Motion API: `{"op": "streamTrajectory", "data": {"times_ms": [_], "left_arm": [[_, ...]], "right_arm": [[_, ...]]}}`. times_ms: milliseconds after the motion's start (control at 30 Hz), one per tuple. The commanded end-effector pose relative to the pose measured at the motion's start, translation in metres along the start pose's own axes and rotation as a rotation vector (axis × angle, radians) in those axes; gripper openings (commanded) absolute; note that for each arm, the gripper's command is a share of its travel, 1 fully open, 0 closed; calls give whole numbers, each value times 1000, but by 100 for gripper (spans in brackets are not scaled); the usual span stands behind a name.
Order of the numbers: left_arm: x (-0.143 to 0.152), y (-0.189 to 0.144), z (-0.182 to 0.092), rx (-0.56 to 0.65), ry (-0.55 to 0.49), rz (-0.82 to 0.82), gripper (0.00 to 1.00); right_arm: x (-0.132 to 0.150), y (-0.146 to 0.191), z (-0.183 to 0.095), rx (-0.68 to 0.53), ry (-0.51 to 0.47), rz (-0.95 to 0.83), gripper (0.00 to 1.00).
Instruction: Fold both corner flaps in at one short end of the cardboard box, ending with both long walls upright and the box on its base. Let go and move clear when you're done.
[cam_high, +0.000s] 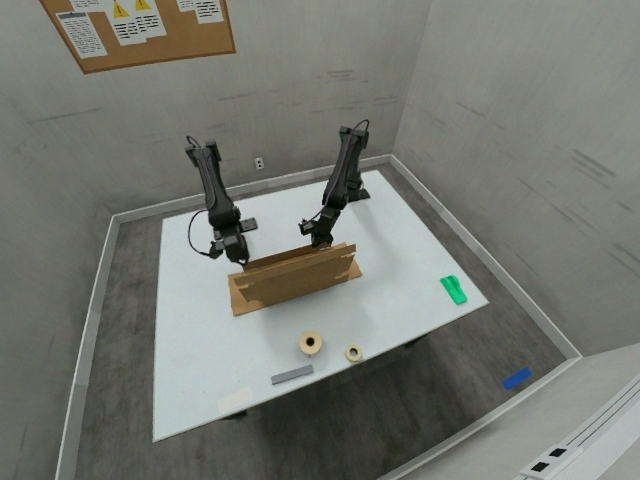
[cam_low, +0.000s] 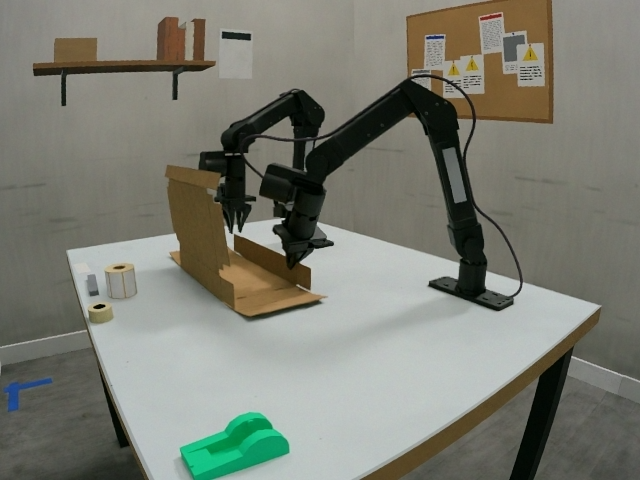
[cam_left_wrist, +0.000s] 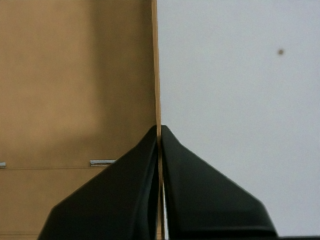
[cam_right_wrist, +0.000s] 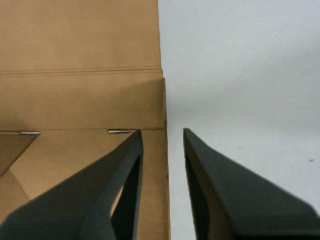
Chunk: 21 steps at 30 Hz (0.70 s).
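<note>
The cardboard box stands on its base. Its tall long wall is upright, with a narrow strip along its top. The low long wall is also upright. Short-end panels lie flat at both ends. My left gripper is shut on the low wall's top edge. My right gripper is partly open and empty, above the low wall's far end in the exterior view. A folded piece angles inward in the right wrist view; its attachment is unclear.
A large label roll, a small tape roll and a grey bar are beyond the tall wall. A green dispenser sits near a table corner.
</note>
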<state>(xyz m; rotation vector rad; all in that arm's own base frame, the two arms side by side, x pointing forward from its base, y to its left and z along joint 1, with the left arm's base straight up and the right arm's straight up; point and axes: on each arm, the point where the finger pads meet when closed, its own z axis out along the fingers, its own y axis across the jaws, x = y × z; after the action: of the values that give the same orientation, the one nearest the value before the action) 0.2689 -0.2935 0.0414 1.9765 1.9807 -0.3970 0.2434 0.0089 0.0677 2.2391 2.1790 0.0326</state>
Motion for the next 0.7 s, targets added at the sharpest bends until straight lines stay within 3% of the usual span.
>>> {"op": "streamTrajectory", "data": {"times_ms": [0,533,567,667], "left_arm": [[-11,5,-16,-35,-42,6,3],[-11,5,-16,-35,-42,6,3],[-11,5,-16,-35,-42,6,3],[-11,5,-16,-35,-42,6,3]], "right_arm": [[-1,-2,10,13,-1,16,27],[-2,-5,31,14,-1,16,27],[-2,-5,31,14,-1,16,15],[-3,-5,31,13,-4,16,14]]}}
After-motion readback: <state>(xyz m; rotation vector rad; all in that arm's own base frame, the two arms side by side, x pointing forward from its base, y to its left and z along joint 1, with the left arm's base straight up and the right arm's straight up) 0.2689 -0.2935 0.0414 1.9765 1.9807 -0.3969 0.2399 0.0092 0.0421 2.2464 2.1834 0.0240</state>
